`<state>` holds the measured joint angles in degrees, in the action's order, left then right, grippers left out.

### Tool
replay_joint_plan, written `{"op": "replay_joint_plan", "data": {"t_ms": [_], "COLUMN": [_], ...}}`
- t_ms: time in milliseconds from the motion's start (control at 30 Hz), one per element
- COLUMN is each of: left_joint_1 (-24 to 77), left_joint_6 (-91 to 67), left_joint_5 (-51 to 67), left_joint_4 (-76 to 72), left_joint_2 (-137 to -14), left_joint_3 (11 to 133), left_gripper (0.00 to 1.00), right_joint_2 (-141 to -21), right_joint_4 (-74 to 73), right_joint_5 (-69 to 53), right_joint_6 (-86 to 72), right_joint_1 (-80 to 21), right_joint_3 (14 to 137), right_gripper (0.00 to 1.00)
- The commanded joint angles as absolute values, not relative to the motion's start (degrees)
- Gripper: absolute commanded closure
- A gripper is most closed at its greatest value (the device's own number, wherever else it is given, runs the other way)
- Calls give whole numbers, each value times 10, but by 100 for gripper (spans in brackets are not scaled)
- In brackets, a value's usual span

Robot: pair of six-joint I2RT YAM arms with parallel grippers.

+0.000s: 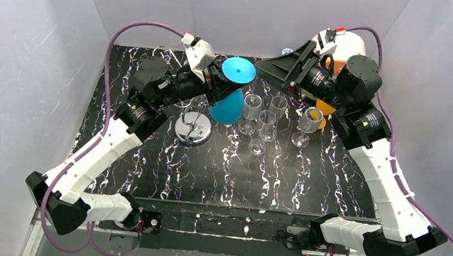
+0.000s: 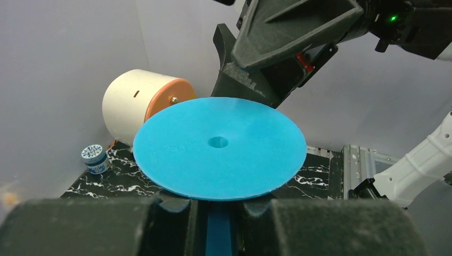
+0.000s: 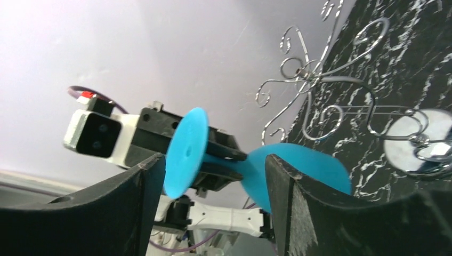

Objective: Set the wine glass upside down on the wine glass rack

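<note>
A blue wine glass (image 1: 228,105) hangs tilted above the table, foot (image 2: 219,146) uppermost and bowl pointing down. My left gripper (image 1: 224,86) is shut on its stem just under the foot (image 2: 218,216). The wine glass rack (image 1: 193,129), silver wire scrolls on a round chrome base, stands just left of the bowl; its curls (image 3: 320,90) show in the right wrist view beyond the glass (image 3: 184,152). My right gripper (image 1: 267,67) is open, its fingers (image 3: 133,208) to either side of the line of the foot and a short way off it, holding nothing.
Three clear wine glasses (image 1: 263,118) stand upright right of the blue one, and another with orange showing through it under the right arm. A white cylinder with an orange end (image 2: 138,96) and a small jar (image 2: 94,158) sit at the back wall.
</note>
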<state>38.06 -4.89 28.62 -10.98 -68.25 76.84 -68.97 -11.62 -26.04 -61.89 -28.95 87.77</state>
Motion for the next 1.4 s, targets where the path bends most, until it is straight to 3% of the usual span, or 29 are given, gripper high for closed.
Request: {"op": "replay_joint_plan", "data": {"t_ms": [0, 400, 533, 600, 833, 1000, 1200, 1367], "left_joint_1": [382, 382, 382, 382, 382, 382, 382, 382], "left_joint_6": [-22, -15, -22, -33, -50, -66, -93, -128], "left_joint_5": [320, 336, 315, 298, 255, 233, 184, 79], "left_joint_4": [-140, -156, -164, -179, -184, -160, -122, 11], "left_joint_2": [-688, -699, -688, -678, -644, -624, -603, -613], "left_joint_3": [769, 766, 750, 735, 705, 694, 695, 755], "left_gripper": [100, 100, 100, 91, 46, 21, 12, 8], "right_joint_2": [-691, -726, -722, -721, -712, -695, -679, -684], "right_joint_4": [-67, -90, -77, -79, -110, -139, -182, -215], "right_joint_5": [-314, -351, -345, -337, -302, -253, -170, -88], "right_joint_6": [-673, -707, -726, -733, -743, -738, -703, -653], "right_joint_1": [-288, -288, -288, -287, -287, -282, -277, -277], "right_joint_3": [905, 910, 901, 903, 909, 906, 917, 950], "right_gripper": [29, 67, 88, 99, 99, 99, 99, 99]}}
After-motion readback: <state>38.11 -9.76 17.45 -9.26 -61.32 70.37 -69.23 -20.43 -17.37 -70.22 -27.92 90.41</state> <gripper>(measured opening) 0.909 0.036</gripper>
